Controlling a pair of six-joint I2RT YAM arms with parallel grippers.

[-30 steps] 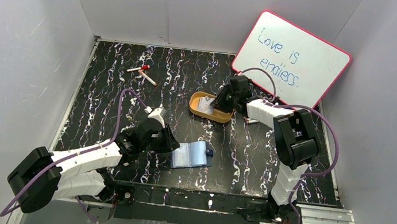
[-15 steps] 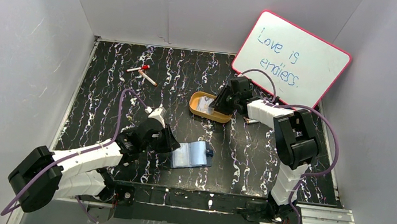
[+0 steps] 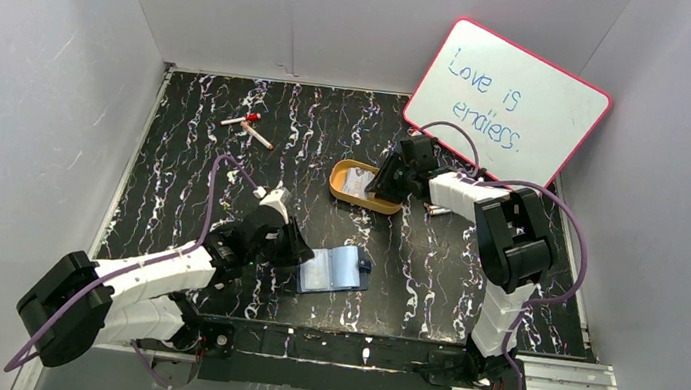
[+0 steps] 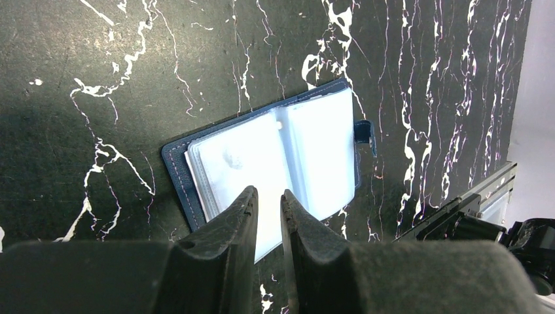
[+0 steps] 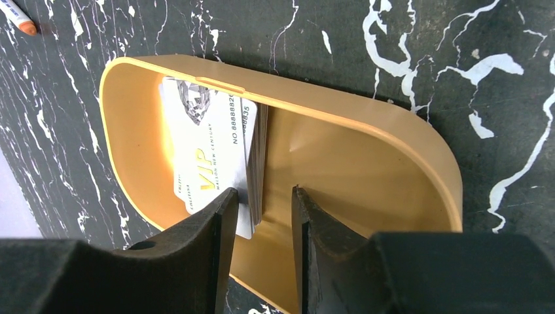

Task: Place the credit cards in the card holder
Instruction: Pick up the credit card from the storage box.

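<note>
Fingertips of the left gripper (image 4: pixel 268 196) are at the left edge of the card holder (image 4: pixel 288 157), which lies open on the table (image 3: pixel 433 267) near its near edge. The fingers stand almost together with a thin slit between them. Whether they nip a clear sleeve cannot be told.

The right gripper (image 5: pixel 262 193) reaches into the orange tray (image 5: pixel 366 124), further away and to the right. Its fingers are spread to either side of the end of the stack of credit cards (image 5: pixel 209 150), with a gap on one side. The stack leans against the tray's wall; the number of cards is hard to make out. From above, the wrist hides those fingertips.

Bare table lies between tray and holder. A whiteboard (image 3: pixel 510 101) leans just beyond the tray, and markers (image 3: pixel 249 127) lie far left.
</note>
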